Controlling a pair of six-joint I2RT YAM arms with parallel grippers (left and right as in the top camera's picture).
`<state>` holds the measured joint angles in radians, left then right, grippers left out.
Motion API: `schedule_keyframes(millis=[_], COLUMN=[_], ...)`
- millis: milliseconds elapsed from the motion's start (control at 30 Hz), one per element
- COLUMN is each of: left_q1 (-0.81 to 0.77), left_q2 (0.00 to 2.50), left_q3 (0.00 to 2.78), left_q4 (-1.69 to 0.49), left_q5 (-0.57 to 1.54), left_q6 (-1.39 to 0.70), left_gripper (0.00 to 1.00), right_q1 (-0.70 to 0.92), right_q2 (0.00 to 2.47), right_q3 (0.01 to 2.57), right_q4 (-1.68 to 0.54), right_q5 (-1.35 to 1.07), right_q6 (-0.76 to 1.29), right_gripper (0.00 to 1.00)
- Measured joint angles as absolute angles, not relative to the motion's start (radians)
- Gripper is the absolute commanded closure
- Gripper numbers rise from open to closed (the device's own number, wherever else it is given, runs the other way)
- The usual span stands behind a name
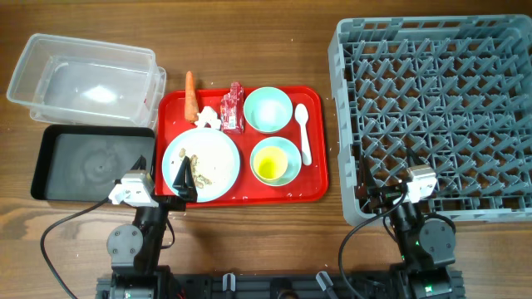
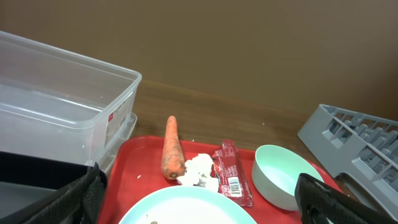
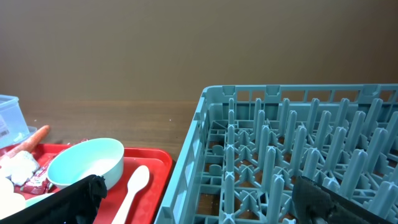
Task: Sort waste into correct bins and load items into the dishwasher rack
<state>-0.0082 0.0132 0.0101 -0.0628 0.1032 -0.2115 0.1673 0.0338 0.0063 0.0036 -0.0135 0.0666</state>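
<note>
On the red tray [image 1: 316, 189] lie an orange carrot [image 1: 190, 93], a white tissue [image 1: 208, 118] and a red-and-white wrapper [image 1: 233, 108]. A pale blue bowl [image 1: 268, 110], a white spoon [image 1: 302, 133] and a mint-green bowl [image 1: 291, 149] with the yellow cup [image 1: 269, 168] inside are also on it. The light-blue plate [image 1: 218, 154] carries tan scraps [image 1: 199, 173]. My left gripper [image 1: 184, 178] is open and empty, well above the plate's left edge, facing the carrot [image 2: 171, 149]. My right gripper [image 1: 391, 196] is open and empty at the grey rack's [image 1: 440, 108] front-left edge.
The clear tub [image 1: 83, 79] stands at the far left, with the black tray [image 1: 91, 162] in front of it, left of the red tray. The right wrist view shows the rack's pegs [image 3: 298, 155], the spoon [image 3: 134, 183] and the pale blue bowl [image 3: 87, 162].
</note>
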Motion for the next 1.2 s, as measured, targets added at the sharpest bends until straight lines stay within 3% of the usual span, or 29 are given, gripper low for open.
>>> schedule_keyframes(millis=[1200], left_q1=[-0.008], left_q2=[0.013], left_q3=[0.01], left_q4=[-0.062], left_q5=[0.103], left_q6=[-0.212], left_gripper=[0.0], right_q1=[0.167], right_q2=[0.034], right_q3=[0.006], right_q4=[0.004], right_q5=[-0.014], right_q6=[0.087], right_gripper=[0.0])
